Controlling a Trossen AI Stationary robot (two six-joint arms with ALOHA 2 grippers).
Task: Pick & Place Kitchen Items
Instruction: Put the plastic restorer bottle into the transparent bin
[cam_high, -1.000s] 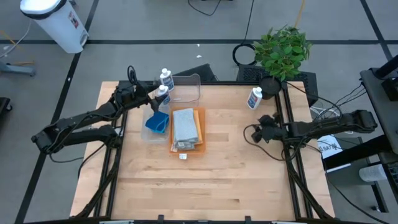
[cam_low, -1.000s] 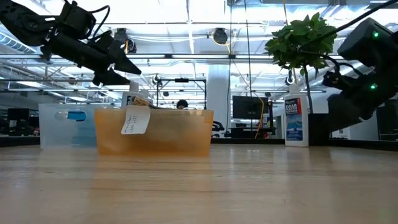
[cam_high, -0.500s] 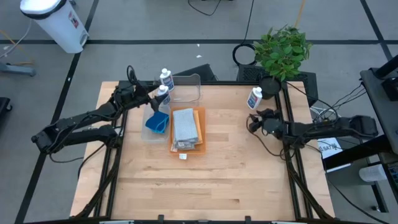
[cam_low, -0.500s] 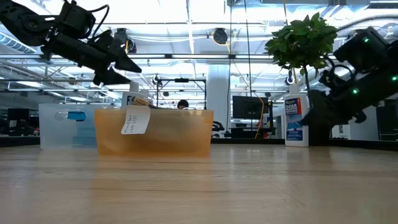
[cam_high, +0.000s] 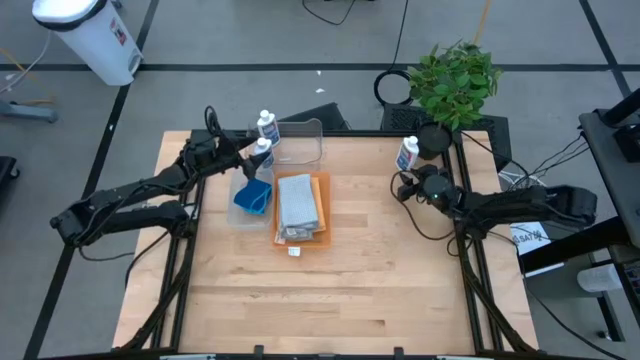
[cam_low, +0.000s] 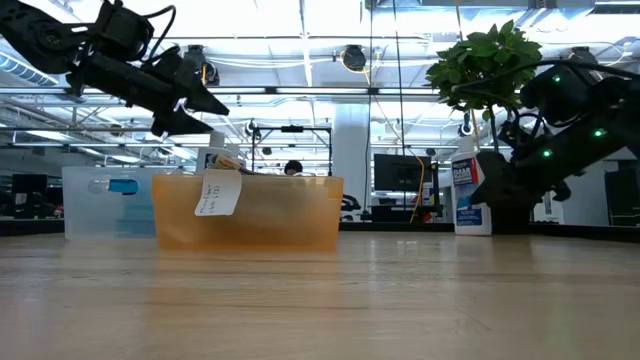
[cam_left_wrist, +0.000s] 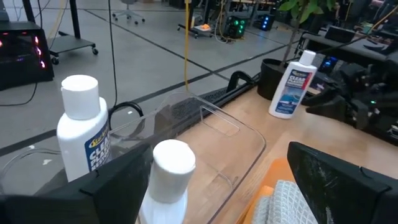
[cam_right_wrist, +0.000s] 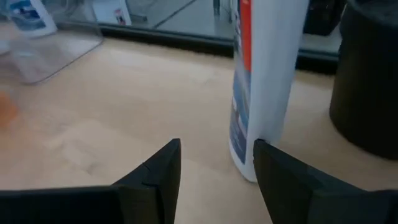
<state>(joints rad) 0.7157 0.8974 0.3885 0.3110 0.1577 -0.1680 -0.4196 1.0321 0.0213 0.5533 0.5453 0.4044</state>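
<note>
The right gripper (cam_right_wrist: 214, 168), jaws apart and empty, reached for the white blue-labelled plastic bottle (cam_high: 407, 155) beside the green potted plant (cam_high: 455, 80); probably pre-grasp; next, straddle and close; left gripper (cam_high: 240, 152) waited open.

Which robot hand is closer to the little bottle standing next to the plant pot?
The right one. The right gripper sits just in front of that bottle, its fingers apart and almost at the base. The left gripper is far across the table, over the bottles by the clear tub.
</note>
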